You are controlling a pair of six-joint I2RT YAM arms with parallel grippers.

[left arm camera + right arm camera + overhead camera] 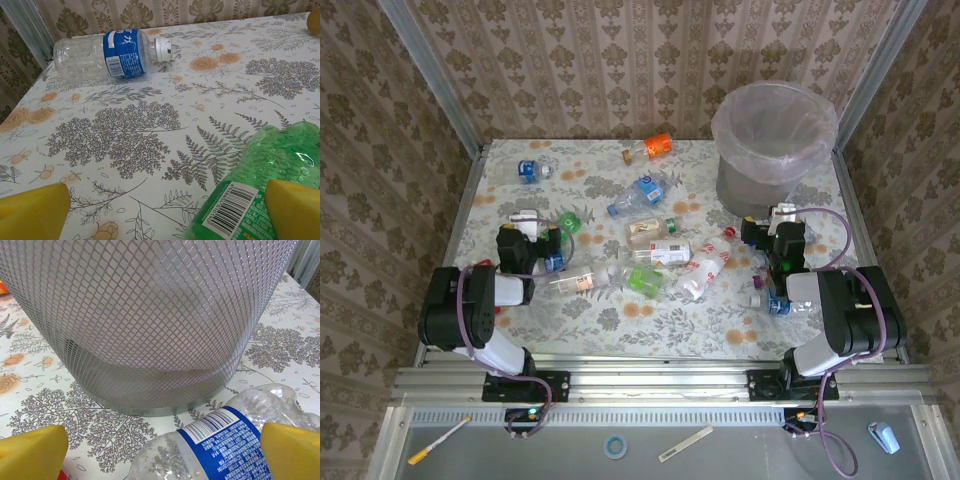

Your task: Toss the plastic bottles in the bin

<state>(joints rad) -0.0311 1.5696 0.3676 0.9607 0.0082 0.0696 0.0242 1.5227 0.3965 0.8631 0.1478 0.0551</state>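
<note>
The right gripper (162, 454), jaws wide and holding nothing, sits over a blue-labelled clear bottle (225, 442) lying slantwise at lower right, the mesh bin (150, 315) rising just beyond in the upper frame; the left gripper (162, 212), also open, is farther from it.

This is a robotics lab cell dressed to look domestic, not a lived-in room. Wallpapered panels (620, 60) with a damask pattern are set between bare aluminium posts (430, 75), boxing in a surface (610, 322) covered by a floral cloth. The left arm (470, 315) and right arm (840, 325) are bolted to an extruded metal rail (650, 380). Cables (827, 440) trail onto a grey bench (760, 455) that carries a pen (438, 441) and a tape roll (615, 446).
</note>
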